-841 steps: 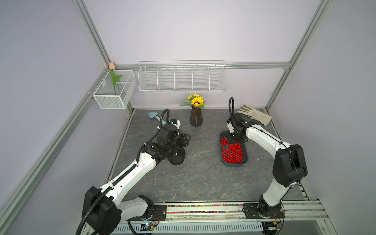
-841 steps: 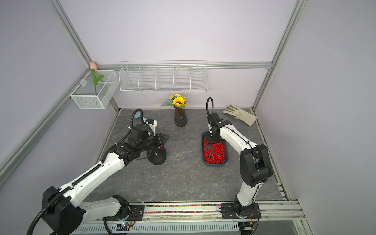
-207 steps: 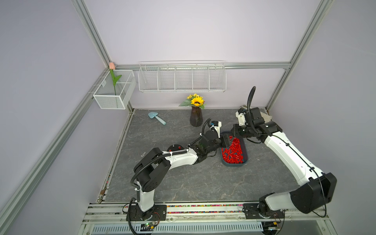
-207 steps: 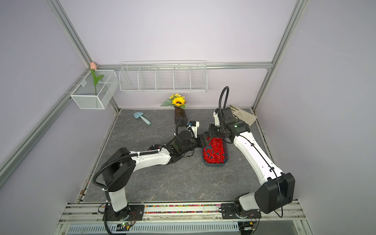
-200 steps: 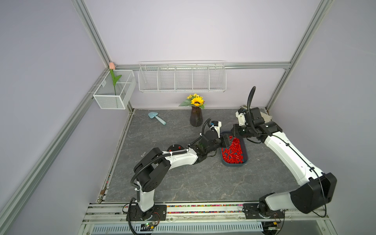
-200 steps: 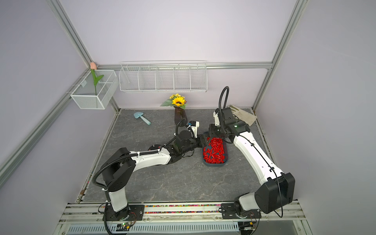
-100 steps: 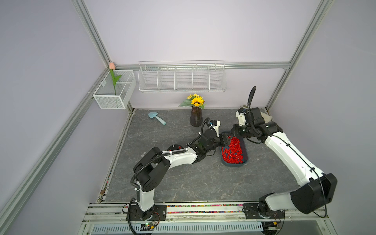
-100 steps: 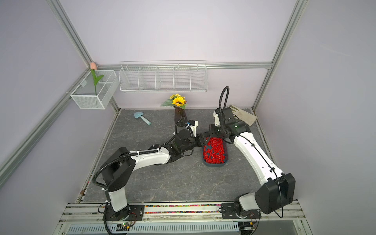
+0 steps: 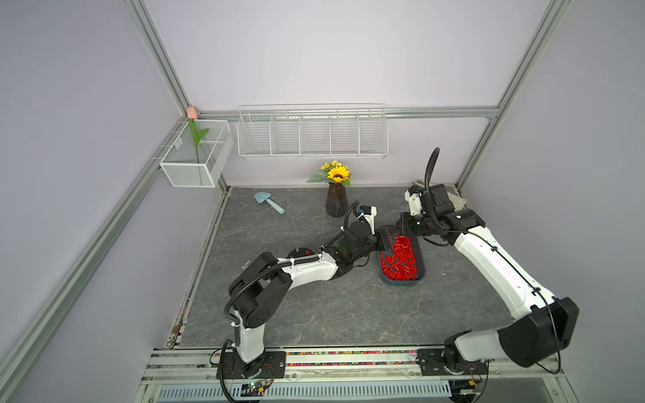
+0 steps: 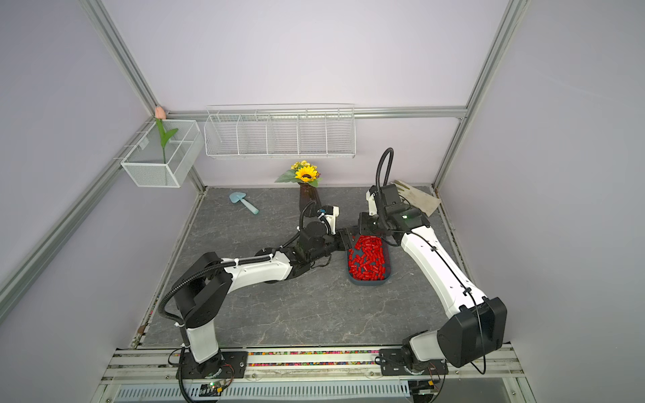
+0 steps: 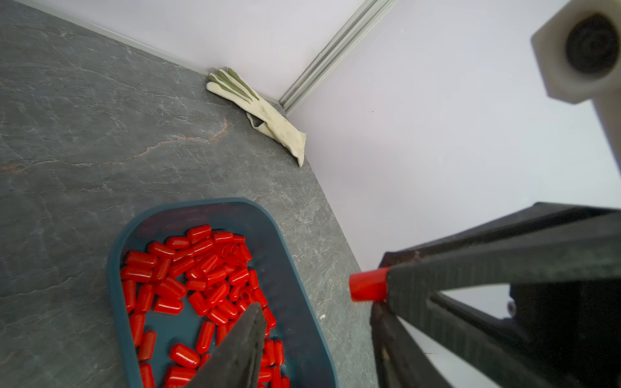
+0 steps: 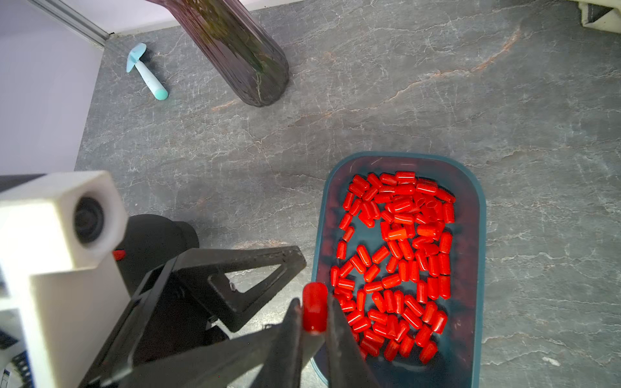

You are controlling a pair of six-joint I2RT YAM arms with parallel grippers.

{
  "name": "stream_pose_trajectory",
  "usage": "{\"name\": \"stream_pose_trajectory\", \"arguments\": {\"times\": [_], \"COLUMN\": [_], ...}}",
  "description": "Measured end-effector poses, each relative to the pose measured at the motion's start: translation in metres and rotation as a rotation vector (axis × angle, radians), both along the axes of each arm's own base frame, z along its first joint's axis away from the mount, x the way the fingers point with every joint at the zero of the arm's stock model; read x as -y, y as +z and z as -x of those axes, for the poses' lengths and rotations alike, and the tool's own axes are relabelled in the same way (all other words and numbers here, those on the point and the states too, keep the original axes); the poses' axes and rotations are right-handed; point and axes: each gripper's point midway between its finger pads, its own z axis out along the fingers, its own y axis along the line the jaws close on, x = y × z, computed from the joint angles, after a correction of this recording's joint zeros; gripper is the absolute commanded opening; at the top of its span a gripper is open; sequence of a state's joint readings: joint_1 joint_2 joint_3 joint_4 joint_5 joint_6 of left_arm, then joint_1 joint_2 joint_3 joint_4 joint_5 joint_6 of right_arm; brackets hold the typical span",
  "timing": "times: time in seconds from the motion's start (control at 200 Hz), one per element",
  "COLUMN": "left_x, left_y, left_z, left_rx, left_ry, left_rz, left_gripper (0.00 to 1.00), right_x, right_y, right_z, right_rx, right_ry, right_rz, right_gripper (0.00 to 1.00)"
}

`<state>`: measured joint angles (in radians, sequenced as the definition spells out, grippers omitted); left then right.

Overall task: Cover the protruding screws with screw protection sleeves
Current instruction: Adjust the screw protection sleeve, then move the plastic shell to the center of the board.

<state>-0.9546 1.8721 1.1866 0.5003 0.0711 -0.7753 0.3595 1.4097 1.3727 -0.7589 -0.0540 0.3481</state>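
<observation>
Dome [image 9: 301, 252]: is lying well apart from the tray, half hidden by the left forearm [image 9: 307, 270]; its screws are too small to tell.
Tray [image 12: 403, 156]: is holding the loose heap of red sleeves [image 12: 396, 255].
Left gripper [image 9: 385, 240]: is hovering parted and empty just beside the right one; a handover seems to be in hand.
Right gripper [image 12: 313, 302]: is pinching one sleeve.
Held sleeve [image 11: 368, 287]: a glossy red capsule, is jutting past the fingertips; next, the left jaws need lining up on that free end.

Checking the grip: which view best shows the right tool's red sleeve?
Right wrist: the red sleeve sits pinched in the right tool, nearly whole. Left wrist shows only one end; both top views, nothing clear.
</observation>
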Motion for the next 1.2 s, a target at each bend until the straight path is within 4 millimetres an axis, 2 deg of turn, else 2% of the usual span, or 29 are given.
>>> {"name": "stream_pose_trajectory", "arguments": {"times": [0.125,0.275,0.375,0.465,0.575,0.72,0.845,0.94,1.065,1.2], "left_x": [-0.002,-0.009,-0.019,-0.031,-0.05,-0.081,-0.116,-0.153,-0.214,-0.284], "left_y": [-0.004,-0.025,-0.042,-0.048,-0.037,-0.001,0.029,0.049,0.072,0.082], "left_z": [0.001,0.006,0.01,0.013,0.011,0.0,-0.008,-0.012,-0.018,-0.024], "left_rx": [-0.005,-0.038,-0.064,-0.079,-0.081,-0.055,-0.038,-0.033,-0.034,-0.056], "left_ry": [0.001,0.004,0.013,0.028,0.06,0.124,0.204,0.292,0.414,0.556], "left_rz": [0.001,-0.03,-0.063,-0.088,-0.093,-0.068,-0.073,-0.093,-0.121,-0.15], "left_gripper": [0.53,0.53,0.53,0.53,0.53,0.53,0.54,0.55,0.55,0.57], "right_x": [0.0,0.0,0.0,-0.001,-0.003,-0.009,-0.022,-0.039,-0.07,-0.099], "right_y": [0.0,0.0,0.0,0.002,0.007,0.012,0.02,0.028,0.035,0.032], "right_z": [0.0,0.0,0.0,0.0,0.002,0.006,0.014,0.021,0.031,0.04], "right_rx": [0.0,0.0,0.0,0.001,0.003,0.003,0.003,0.008,0.004,-0.01], "right_ry": [0.0,0.001,0.001,0.007,0.017,0.04,0.088,0.139,0.222,0.287], "right_rz": [0.0,0.0,0.0,-0.002,-0.009,-0.011,-0.003,0.004,0.008,0.029], "right_gripper": [0.16,0.16,0.16,0.15,0.15,0.15,0.15,0.15,0.15,0.15]}}
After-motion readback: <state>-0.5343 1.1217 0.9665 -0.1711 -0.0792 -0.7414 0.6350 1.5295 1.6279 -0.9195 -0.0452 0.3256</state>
